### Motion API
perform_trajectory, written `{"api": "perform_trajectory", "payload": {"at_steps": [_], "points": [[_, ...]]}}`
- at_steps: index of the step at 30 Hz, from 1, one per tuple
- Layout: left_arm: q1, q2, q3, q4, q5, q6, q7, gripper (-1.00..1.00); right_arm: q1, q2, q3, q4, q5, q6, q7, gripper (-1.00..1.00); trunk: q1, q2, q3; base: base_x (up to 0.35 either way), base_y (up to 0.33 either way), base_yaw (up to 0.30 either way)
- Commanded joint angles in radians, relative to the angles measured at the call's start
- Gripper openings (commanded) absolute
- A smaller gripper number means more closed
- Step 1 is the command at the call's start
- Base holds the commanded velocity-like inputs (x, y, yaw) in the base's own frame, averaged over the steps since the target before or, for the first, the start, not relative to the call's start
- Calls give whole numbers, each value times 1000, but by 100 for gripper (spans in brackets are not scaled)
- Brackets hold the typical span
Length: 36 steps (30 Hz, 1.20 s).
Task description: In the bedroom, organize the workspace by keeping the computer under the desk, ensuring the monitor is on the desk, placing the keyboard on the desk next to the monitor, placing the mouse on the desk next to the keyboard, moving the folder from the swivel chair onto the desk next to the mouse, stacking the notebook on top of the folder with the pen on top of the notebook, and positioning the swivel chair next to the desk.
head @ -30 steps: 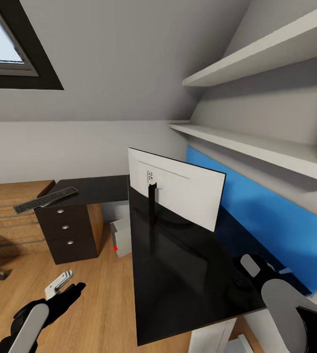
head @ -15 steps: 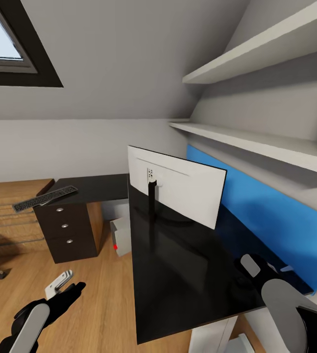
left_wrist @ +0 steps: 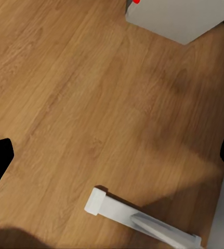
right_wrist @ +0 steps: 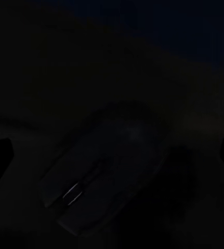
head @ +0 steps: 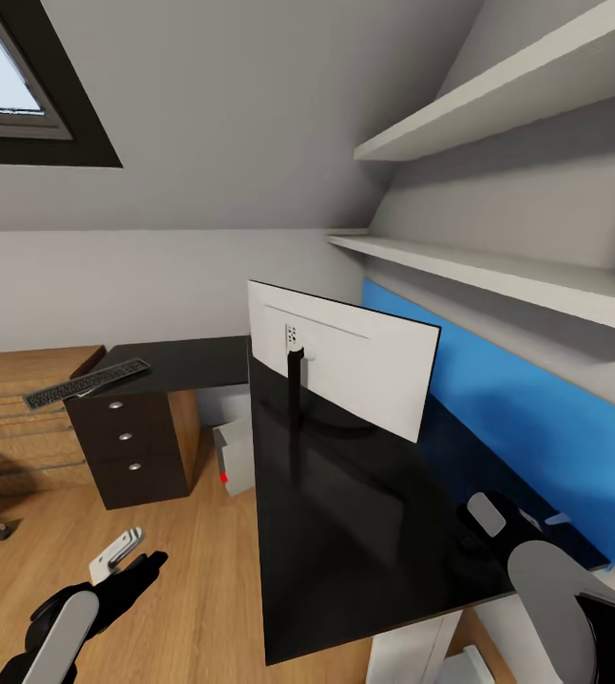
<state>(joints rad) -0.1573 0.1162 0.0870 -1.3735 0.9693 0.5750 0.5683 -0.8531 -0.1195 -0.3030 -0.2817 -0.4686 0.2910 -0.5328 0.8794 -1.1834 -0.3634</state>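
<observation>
Left gripper (head: 122,556) low, fingers (head: 117,549) apart, right gripper (head: 488,518) extended forward, state unclear

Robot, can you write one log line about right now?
monitor: on desk | keyboard: far desk end | right gripper: over mouse

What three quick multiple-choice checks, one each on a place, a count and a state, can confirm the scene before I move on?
1. Where does the slim dark-grey keyboard lie?
A. on the wooden floor
B. on the far wing of the glossy black L-shaped desk
C. on a wall shelf

2. How many round knobs show on the dark drawer unit?
A. one
B. three
C. five

3. How does the wide white-backed monitor stand?
A. upright on the desk
B. face down
C. on the floor

Answers: 1 B, it lies on the desk top above the drawers. 2 B, three knobs in a column. 3 A, its stand rests on the desk.
</observation>
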Motion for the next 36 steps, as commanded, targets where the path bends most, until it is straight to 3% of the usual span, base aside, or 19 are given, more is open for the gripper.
{"api": "perform_trajectory", "payload": {"at_steps": [1, 15, 19, 20, 27, 36], "points": [[-1, 0, 0, -1, 11, 2, 8, 100, 0, 0, 0, -2, -7, 5, -6, 100, 0, -1, -1, 0, 0, 0], [-1, 0, -3, 7, 16, 2, 10, 100, 0, 1, -7, -1, -12, 6, -6, 100, 0, -1, -1, 0, 0, 0], [-1, 0, -3, 23, 15, 2, 10, 100, 0, 1, -16, 3, -29, 6, -6, 100, 0, -1, -1, 0, 0, 0], [-1, 0, -3, 29, 14, 1, 11, 100, 0, 1, -19, 5, -49, 6, -6, 100, 0, -1, -1, 0, 0, 0], [-1, 0, -3, 41, 11, 0, 12, 100, -1, 1, -21, 5, -59, 7, -7, 100, 0, -1, -1, 16, 0, 0], [-1, 0, -3, 65, -16, 0, 12, 100, 0, 1, -21, 6, -61, 8, -7, 100, 0, -1, -1, 80, 0, 0]]}}
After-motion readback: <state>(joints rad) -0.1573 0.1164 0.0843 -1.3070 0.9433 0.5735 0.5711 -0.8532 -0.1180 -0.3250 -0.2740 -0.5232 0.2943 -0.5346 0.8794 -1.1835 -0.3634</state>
